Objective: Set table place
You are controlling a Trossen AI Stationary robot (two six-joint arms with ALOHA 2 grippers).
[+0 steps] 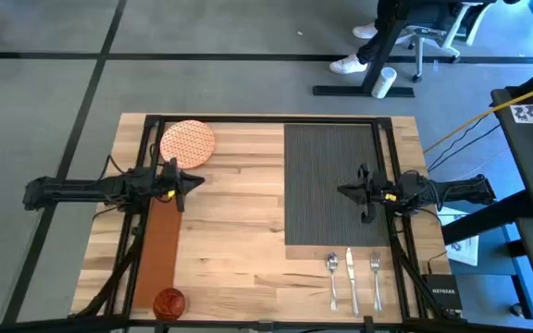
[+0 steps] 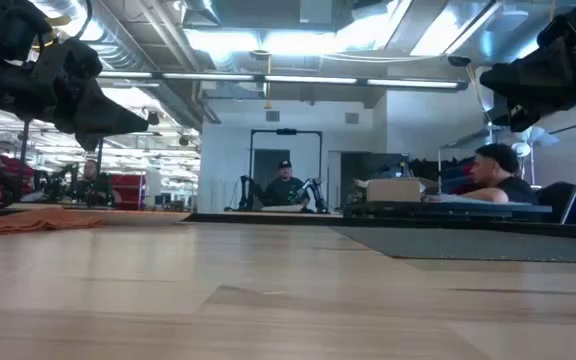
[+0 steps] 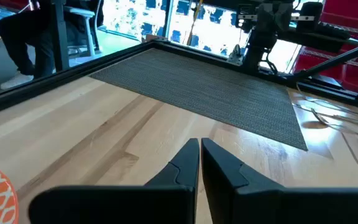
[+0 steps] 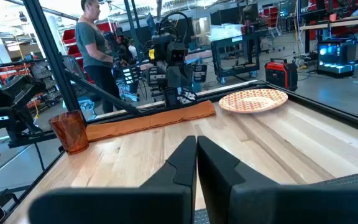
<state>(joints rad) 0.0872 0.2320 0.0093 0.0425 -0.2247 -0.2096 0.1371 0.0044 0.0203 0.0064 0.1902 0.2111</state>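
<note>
The dark grey ribbed placemat [image 1: 331,185] lies flat on the right half of the table [image 1: 239,213]. The orange-patterned plate [image 1: 188,143] sits at the far left, the long brown napkin [image 1: 160,245] lies along the left side, and the small orange cup [image 1: 168,302] stands at its near end. Spoon [image 1: 332,277], knife [image 1: 351,276] and fork [image 1: 376,276] lie side by side near the front right. My left gripper [image 1: 192,182] hovers shut just near of the plate, holding nothing. My right gripper [image 1: 345,192] hovers shut over the placemat, holding nothing.
Black rails run along the table's edges [image 1: 266,120]. Bare wood lies between the napkin and the placemat [image 1: 234,231]. People sit and stand in the room beyond the table [image 2: 498,170], and an office chair base and a person's feet show past the far edge [image 1: 378,55].
</note>
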